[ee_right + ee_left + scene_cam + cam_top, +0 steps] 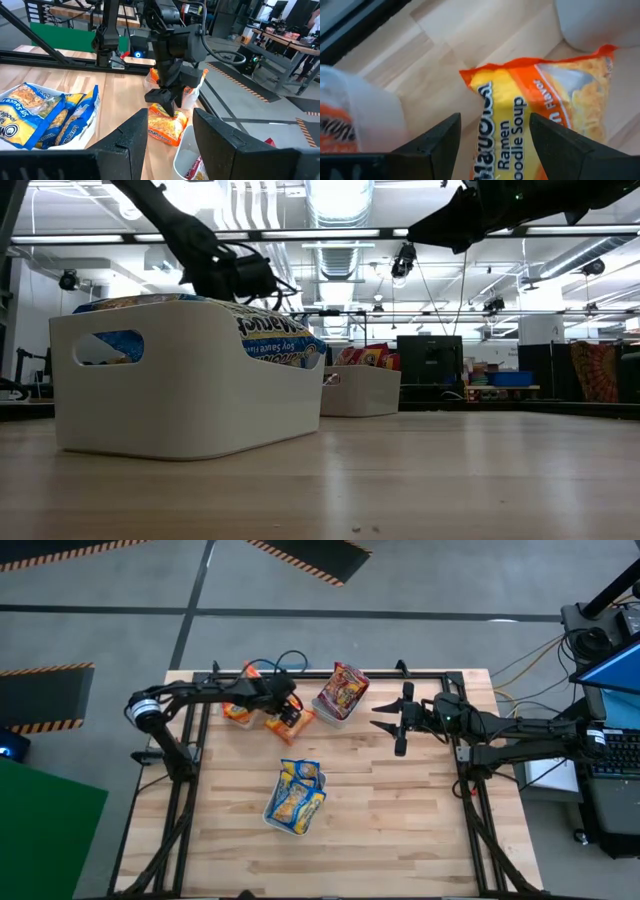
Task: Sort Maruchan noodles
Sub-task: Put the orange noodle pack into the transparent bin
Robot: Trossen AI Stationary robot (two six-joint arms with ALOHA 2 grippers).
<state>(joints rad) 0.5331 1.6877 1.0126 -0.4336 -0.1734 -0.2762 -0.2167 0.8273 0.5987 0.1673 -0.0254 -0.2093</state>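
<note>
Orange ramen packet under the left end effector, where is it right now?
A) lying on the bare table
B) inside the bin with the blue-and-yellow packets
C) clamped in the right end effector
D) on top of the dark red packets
A: the orange ramen packet lies flat on the wooden table, with the left end effector open above it.

Orange packet (540, 115) under my dark left fingers (437, 142), yellow noodle print, white lettering. Blue-and-yellow packets (297, 795) in white bin (180, 390). Dark red packets (343, 690). Pale wood table (400, 810).
</note>
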